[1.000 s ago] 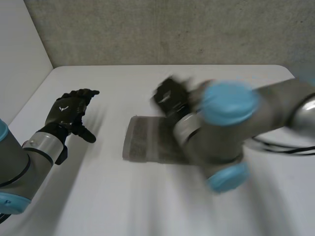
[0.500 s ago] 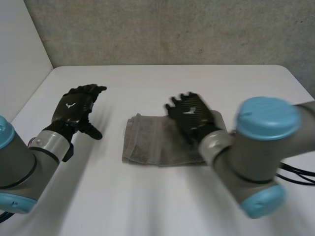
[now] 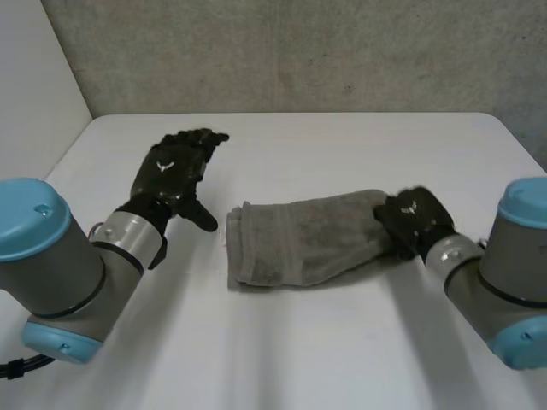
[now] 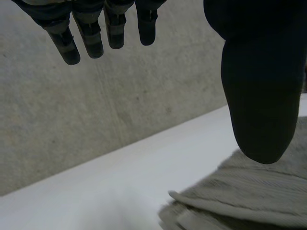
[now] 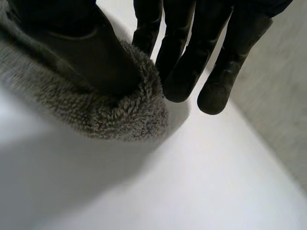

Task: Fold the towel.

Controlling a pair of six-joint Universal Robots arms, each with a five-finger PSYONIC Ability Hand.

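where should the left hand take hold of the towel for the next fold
Probably the short end of the towel nearest the left hand: its layered edges lie flat and free on the table. Come in low from that side, fingers under, thumb on top. The right hand has the opposite end between thumb and fingers.

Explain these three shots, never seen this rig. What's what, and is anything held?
It is a two-armed robot at a white table, and each arm ends in a black hand. The head view looks down from between the arms. Each wrist view looks along that hand's own palm. A grey towel lies on the table. The left hand is open, beside one end of the towel and apart from it. The right hand is at the other end. Its wrist view shows the thumb on the cloth and the fingers past its edge, so it appears to pinch that end.
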